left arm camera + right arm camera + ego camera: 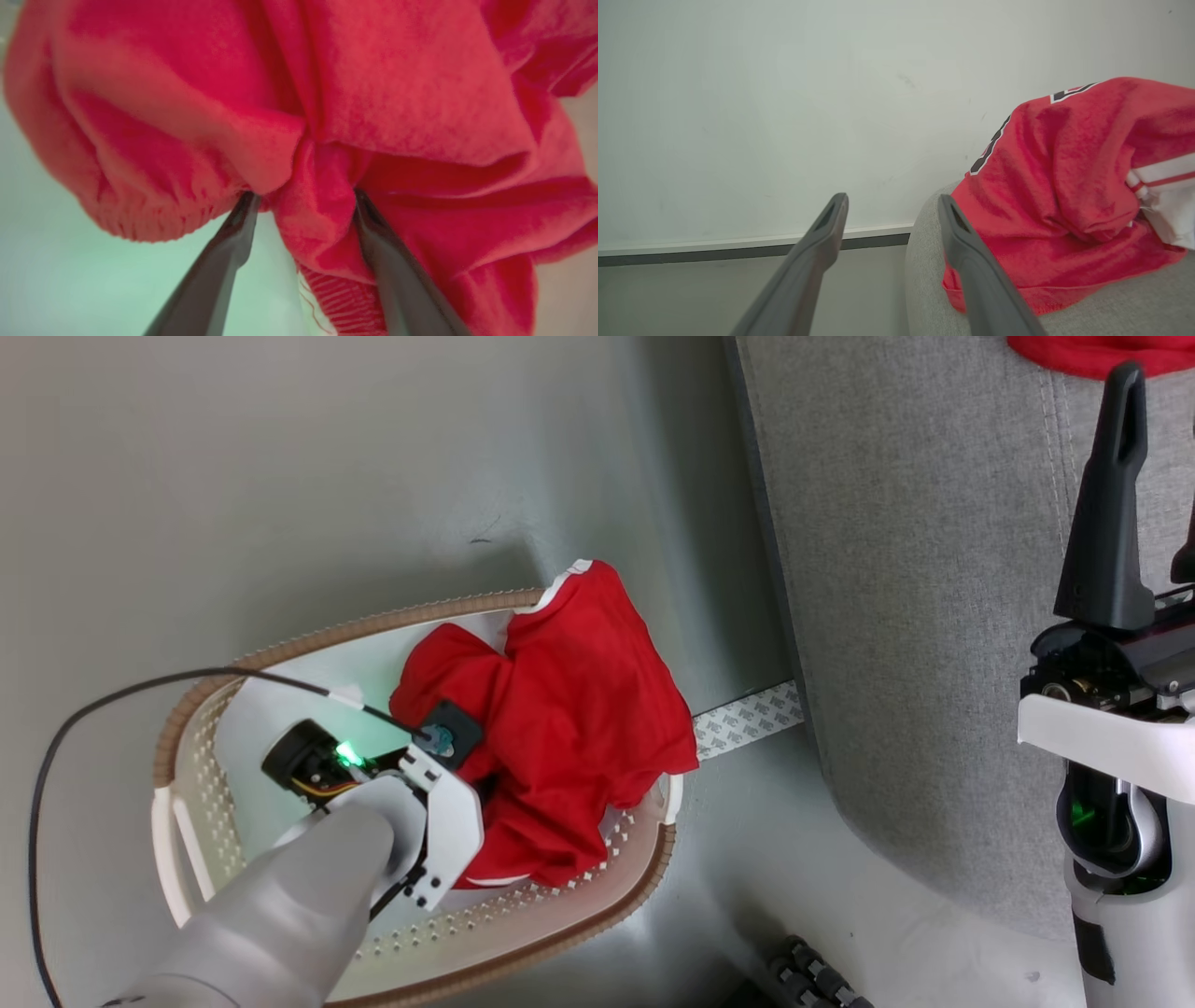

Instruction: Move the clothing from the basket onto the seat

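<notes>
Here, from the head camera looking down, the white basket [187, 840] sits on the pale floor at lower left. The left arm [299, 905] reaches down into it, wrist against a crumpled heap of red clothing [579, 709] that spills over the basket's rim toward the grey seat [915, 616]. A strip of printed tape [747, 719] lies on the floor between basket and seat. The right gripper [1150, 448] stands upright at the right edge, in front of the seat, and one red jersey [1083, 350] lies on the seat at the top corner. In the left wrist view, the left gripper [303, 196] has its two dark fingers [226, 252] parted on either side of a hanging fold of the red cloth, tips buried in it. The jaws look about as wide as the right ones, so the fold seems straddled, not pinched. In the right wrist view, the right fingers [810, 261] are spread and empty, aimed at a blank wall [784, 93], with the jersey on the seat cushion just beside one finger. The step in hand appears to be taking hold of the garment in the basket. Next, the left jaws would need to close firmly on that fold, lift it clear of the rim, and carry it across to the seat.
</notes>
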`<state>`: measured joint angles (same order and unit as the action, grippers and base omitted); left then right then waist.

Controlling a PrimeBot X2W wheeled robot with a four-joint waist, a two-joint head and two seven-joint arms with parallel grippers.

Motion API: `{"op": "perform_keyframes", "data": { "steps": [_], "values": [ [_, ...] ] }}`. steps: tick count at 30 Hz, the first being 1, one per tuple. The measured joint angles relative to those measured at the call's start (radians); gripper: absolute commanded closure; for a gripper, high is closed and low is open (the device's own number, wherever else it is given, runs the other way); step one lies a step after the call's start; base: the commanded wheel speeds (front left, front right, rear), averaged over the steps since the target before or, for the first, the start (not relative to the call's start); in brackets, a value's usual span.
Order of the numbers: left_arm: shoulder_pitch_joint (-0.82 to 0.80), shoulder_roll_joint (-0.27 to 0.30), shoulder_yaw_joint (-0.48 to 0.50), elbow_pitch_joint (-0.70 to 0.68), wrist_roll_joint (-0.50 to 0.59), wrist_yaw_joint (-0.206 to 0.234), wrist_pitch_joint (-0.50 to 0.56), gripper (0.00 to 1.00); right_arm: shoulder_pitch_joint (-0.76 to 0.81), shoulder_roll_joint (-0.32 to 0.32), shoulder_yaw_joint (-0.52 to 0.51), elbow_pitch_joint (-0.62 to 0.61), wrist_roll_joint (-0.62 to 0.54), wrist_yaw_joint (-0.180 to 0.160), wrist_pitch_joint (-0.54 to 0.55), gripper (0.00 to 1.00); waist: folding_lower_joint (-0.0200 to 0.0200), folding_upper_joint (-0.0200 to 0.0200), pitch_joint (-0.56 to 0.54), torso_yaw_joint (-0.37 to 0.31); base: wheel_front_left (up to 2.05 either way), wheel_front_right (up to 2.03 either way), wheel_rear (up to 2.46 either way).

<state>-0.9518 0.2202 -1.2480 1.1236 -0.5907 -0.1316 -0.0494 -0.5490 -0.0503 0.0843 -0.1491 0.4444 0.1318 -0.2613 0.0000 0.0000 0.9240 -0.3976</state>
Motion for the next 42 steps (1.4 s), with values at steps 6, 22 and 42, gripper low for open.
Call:
{"op": "perform_keyframes", "data": {
  "steps": [6,22,42],
  "values": [
    [-0.007,0.007,-0.02,-0.029,-0.032,0.0,0.004,1.0,0.002,0.0,0.003,0.005,0.0,0.0,0.0,0.0,0.0,0.0,0.0,-0.001,0.0,0.0,0.0],
    [0.056,-0.01,-0.031,-0.111,-0.099,0.0,-0.126,1.0,0.002,0.001,-0.016,0.067,-0.042,0.0,0.0,0.0,0.0,0.0,-0.135,0.039,0.0,0.0,0.0],
    [0.207,-0.031,0.134,-0.393,-0.172,0.0,-0.214,1.0,0.132,-0.021,-0.008,0.193,-0.109,0.0,-0.001,0.0,-0.0002,0.0,-0.549,0.189,0.0,0.0,0.0]
  ]
}}
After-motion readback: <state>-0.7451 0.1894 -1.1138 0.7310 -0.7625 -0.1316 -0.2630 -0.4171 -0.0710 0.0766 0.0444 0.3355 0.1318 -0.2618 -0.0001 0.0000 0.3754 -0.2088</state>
